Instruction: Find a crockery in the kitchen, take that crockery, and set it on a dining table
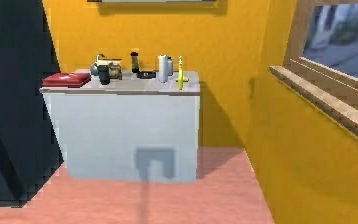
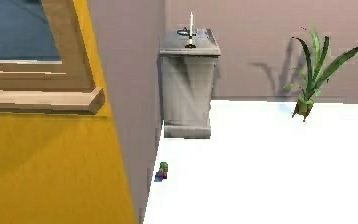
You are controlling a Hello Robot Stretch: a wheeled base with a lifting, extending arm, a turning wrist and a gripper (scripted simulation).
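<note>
Crockery is nothing you can pick out surely, and you cannot tell the pincer's state either. At the forward view's centre, a grey counter [image 1: 122, 125] carries a flat red item [image 1: 65, 77], a dark rounded thing [image 1: 107, 70], a white cylinder [image 1: 164, 68] and a yellow stick [image 1: 181, 70]. The arm side view adds a leafy plant [image 2: 312, 70] upper right, a grey cabinet [image 2: 187, 90] at upper centre and a small green thing [image 2: 162, 171] on the floor.

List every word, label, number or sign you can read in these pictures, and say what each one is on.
No text can be read. The red flat thing, the white bottle and the yellow thing on the counter show no legible print; the grey cabinet and the plant bear none.
</note>
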